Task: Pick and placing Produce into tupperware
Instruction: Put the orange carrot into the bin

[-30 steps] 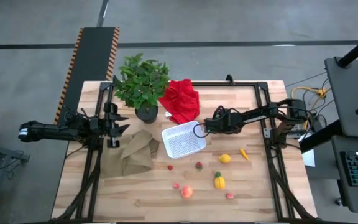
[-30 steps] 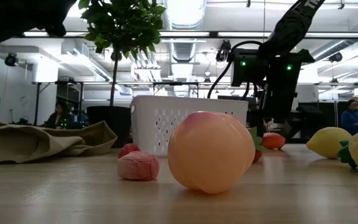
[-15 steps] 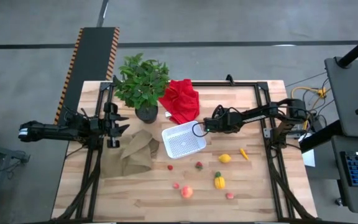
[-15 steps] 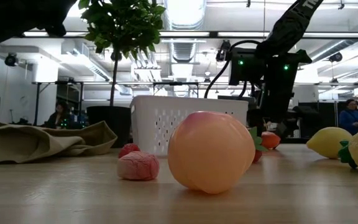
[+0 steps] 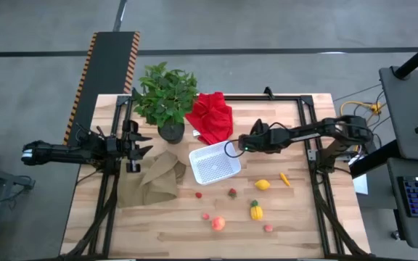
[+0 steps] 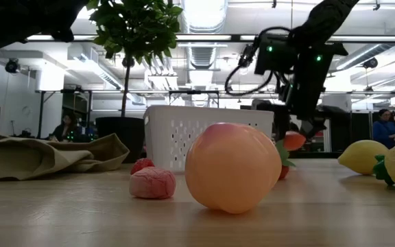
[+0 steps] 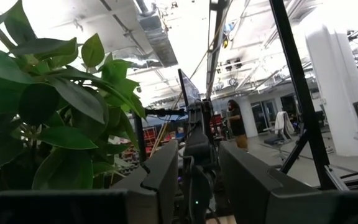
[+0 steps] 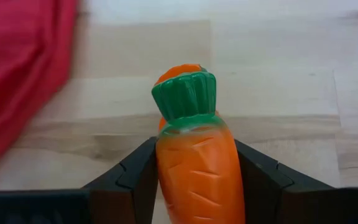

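Note:
My right gripper (image 5: 242,145) hangs just right of the white tupperware (image 5: 214,162), shut on an orange toy carrot (image 8: 197,162) with a green top. In the low view the carrot (image 6: 293,140) shows above the table, beside the tupperware (image 6: 204,134). My left gripper (image 5: 141,148) waits open at the table's left, near the brown cloth; its fingers (image 7: 166,177) point at the potted plant. A lemon (image 5: 263,184), yellow pepper (image 5: 255,211), peach (image 5: 218,223) and red berries (image 5: 232,192) lie on the table. My right gripper pinches the carrot's orange body (image 8: 194,149) between its two fingers (image 8: 135,174), one on each side. The carrot lies along the fingers, with its green top (image 8: 185,93) sticking out past their tips. The fingers come from the table's right, slanting down. The carrot is lifted clear of the table.
A red cloth (image 5: 210,116) and a leafy potted plant (image 5: 165,98) stand at the far side, behind the tupperware. A small orange piece (image 5: 284,178) lies right of the lemon. Black rails (image 5: 318,188) run along both table sides. People sit in the room beyond.
My right gripper has shut on the carrot, risen, and carried it up from table height until it hangs clear, next to the tupperware's upper wall in the low view. The left arm has kept still.

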Controlling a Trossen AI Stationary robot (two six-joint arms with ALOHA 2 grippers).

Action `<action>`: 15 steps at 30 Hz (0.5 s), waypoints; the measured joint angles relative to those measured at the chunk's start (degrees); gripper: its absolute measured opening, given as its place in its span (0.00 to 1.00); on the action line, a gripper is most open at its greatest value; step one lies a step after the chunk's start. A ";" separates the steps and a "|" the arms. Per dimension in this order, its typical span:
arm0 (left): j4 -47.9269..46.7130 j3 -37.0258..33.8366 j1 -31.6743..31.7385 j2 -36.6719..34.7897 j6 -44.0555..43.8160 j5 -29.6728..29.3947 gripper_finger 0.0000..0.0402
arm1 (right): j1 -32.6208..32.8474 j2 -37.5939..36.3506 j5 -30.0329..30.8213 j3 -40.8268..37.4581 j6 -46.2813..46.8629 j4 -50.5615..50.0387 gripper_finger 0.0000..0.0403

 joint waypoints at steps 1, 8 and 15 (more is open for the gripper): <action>0.00 0.00 -0.01 -0.04 0.00 -0.01 0.26 | 0.00 -0.80 0.02 0.00 -0.27 0.03 0.41; -0.02 0.00 0.01 0.01 0.00 -0.15 0.26 | 1.53 -8.46 0.38 0.07 -2.39 4.54 0.41; -0.22 0.00 0.01 0.12 0.02 -0.58 0.26 | 5.96 -12.16 0.84 3.03 -9.53 17.20 0.41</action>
